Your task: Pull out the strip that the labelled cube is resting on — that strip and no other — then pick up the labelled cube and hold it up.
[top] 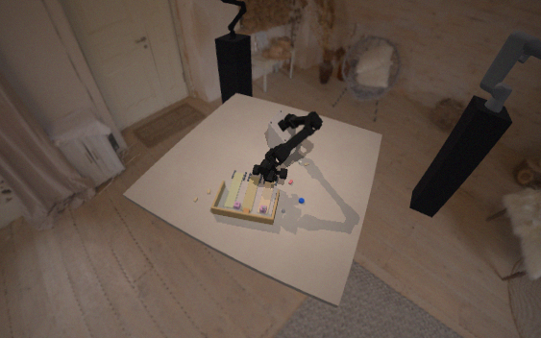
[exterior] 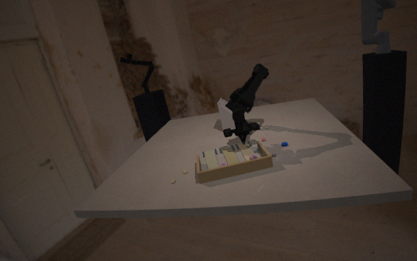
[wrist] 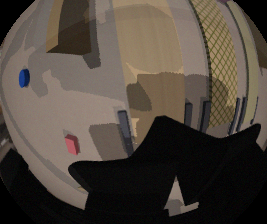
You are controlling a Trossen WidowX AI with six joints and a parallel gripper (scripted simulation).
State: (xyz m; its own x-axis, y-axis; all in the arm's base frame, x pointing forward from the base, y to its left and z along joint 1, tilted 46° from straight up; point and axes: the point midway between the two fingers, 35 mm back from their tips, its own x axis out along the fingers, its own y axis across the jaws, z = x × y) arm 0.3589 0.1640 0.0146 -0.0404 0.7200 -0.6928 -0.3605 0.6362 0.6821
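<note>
The purple cube at right (top: 262, 209) (exterior: 253, 157) sits at the far end of the plain tan strip (top: 266, 194) (wrist: 149, 40). Another purple cube (top: 236, 205) (exterior: 223, 164) is by the far end of the green-yellow strip (top: 234, 189) (exterior: 210, 159) (wrist: 251, 60). An orange block (top: 246, 210) is at the end of the patterned middle strip (top: 250, 194) (exterior: 230, 157) (wrist: 221, 60). No label is legible. My gripper (top: 269, 180) (exterior: 244, 142) (wrist: 160, 120) is shut and holds nothing visible, low over the plain tan strip's near end. Its fingers hide part of that end.
A wooden tray wall (top: 242, 217) (exterior: 236, 170) encloses the far ends and sides. Dark upright guides (wrist: 125, 130) (wrist: 205, 117) flank the strips' near ends. A red block (top: 290, 181) (exterior: 263, 139) (wrist: 72, 144) and blue disc (top: 301, 201) (exterior: 284, 144) (wrist: 24, 78) lie to the right.
</note>
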